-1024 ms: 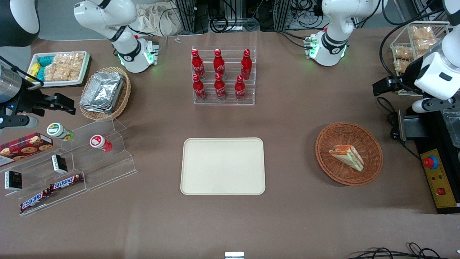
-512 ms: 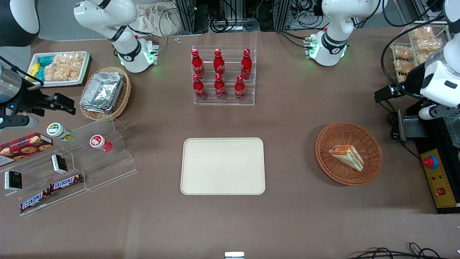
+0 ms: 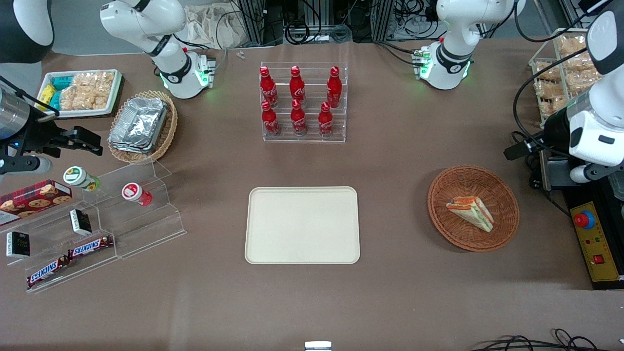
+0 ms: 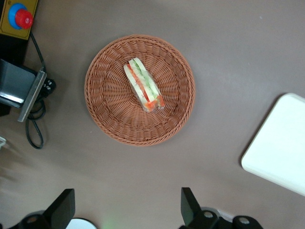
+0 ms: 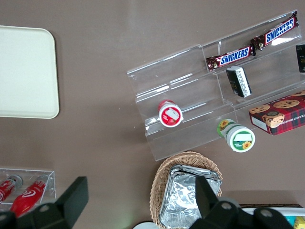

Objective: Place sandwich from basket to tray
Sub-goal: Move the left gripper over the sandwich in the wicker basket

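Black fingers (image 4: pixel 64 207) of my gripper (image 4: pixel 126 207) spread wide, holding nothing, hovering high over bare table. Basket (image 4: pixel 107 124), reddish-brown wicker, sits at my twelve o'clock. Sandwich (image 4: pixel 143 85) lies inside it, near centre, on its side, filling edge showing. Cream tray (image 3: pixel 302 224) rests at the basket's nine o'clock in the front view, well apart.

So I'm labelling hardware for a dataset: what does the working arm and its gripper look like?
The arm has glossy white shells with black joint sections and black cables looped alongside. Its white base glows green. The gripper, high above the table beside the basket, has two black wedge-shaped fingers, open.
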Action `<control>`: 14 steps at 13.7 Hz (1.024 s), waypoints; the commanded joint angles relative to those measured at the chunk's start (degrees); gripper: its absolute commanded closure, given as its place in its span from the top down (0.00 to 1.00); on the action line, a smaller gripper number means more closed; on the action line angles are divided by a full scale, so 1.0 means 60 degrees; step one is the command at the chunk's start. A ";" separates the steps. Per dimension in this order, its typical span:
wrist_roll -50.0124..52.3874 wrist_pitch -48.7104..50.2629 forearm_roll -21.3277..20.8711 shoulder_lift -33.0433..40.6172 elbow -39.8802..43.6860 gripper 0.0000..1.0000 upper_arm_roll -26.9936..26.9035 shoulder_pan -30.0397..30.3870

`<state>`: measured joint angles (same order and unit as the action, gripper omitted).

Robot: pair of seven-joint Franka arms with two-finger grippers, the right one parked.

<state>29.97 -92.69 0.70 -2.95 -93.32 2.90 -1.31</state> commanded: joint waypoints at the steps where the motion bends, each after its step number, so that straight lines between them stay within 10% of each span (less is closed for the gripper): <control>1: 0.0919 -0.0634 0.0074 -0.0094 -0.0368 1.00 0.0029 0.0043; 14: 0.4888 -0.3253 0.0015 -0.2306 -0.1069 1.00 0.0043 0.0014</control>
<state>55.26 -108.17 0.70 -16.38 -97.14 2.97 -1.32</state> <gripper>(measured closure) 0.000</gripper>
